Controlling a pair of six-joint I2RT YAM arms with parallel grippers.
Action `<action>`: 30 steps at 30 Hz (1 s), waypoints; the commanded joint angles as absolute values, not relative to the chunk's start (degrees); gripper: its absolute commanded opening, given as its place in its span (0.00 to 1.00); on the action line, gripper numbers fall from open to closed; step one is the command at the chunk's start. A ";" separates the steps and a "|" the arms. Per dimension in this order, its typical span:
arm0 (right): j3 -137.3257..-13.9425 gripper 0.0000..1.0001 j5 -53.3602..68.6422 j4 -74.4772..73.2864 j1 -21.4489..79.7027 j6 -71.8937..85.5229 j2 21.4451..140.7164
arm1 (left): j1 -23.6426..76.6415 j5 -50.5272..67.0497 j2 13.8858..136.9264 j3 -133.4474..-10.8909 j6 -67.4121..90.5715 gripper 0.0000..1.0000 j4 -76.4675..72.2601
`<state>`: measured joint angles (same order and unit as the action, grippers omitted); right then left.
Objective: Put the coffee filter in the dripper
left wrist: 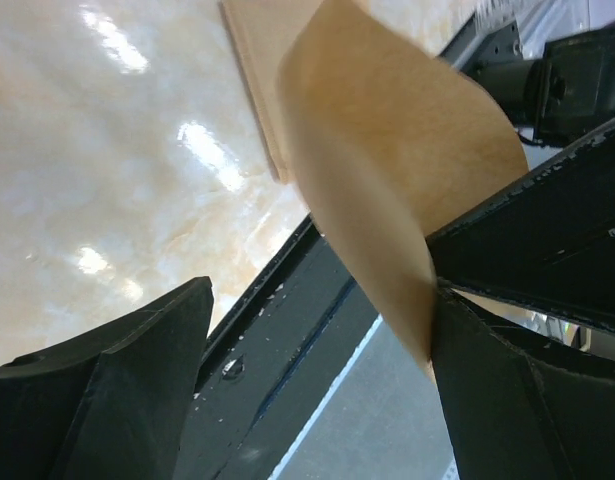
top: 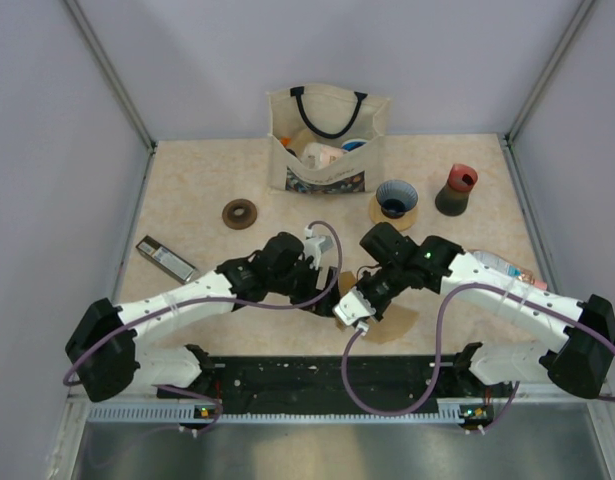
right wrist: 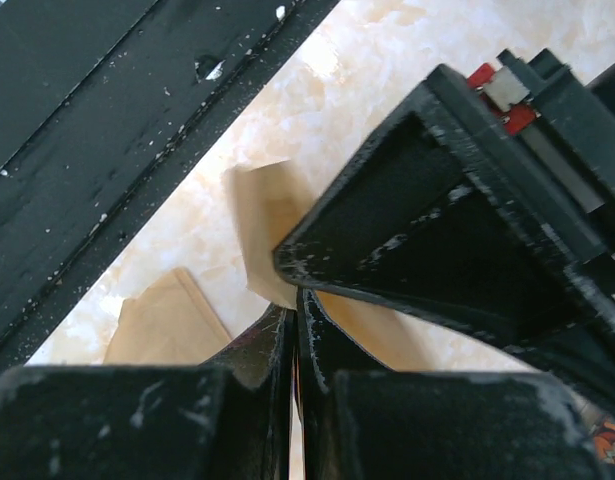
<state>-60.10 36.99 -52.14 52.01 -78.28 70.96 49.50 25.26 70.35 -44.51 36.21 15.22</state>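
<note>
While apparently in closed right claw [right wrist: 293,325], thin curved tan coffee filter [left wrist: 387,160]; left claw [left wrist: 319,290] agape.

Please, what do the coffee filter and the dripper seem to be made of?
The coffee filter: thin unbleached paper, matte tan; it curves softly and shows a thin edge. The dripper: perhaps glazed ceramic or plastic, blue with a dark inside; too small to tell. Its ring base looks like tan wood or cork, uncertain.

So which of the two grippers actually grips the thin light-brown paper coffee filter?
The right gripper: its jaws are shut on the coffee filter. The left gripper stands wide open, clamping nothing.
</note>
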 commanded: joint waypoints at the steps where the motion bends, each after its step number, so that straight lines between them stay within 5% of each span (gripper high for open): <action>1: -63.28 0.00 38.94 -49.66 52.56 -79.10 70.84 | 52.46 28.48 73.47 -50.35 31.91 0.90 14.49; 7: -62.84 0.00 37.44 -49.05 52.65 -77.88 70.23 | 54.05 28.48 73.66 -51.59 29.53 0.89 16.00; 17: -62.67 0.00 37.27 -49.13 52.91 -77.25 69.70 | 54.05 3.26 75.67 -56.42 36.38 0.82 26.80; 30: -62.76 0.00 36.21 -49.13 53.09 -77.17 70.14 | 54.05 11.41 77.78 -57.83 34.55 0.73 23.12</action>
<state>-60.12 34.57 -50.30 52.23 -76.90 70.91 53.95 7.20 75.85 -54.78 36.03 25.96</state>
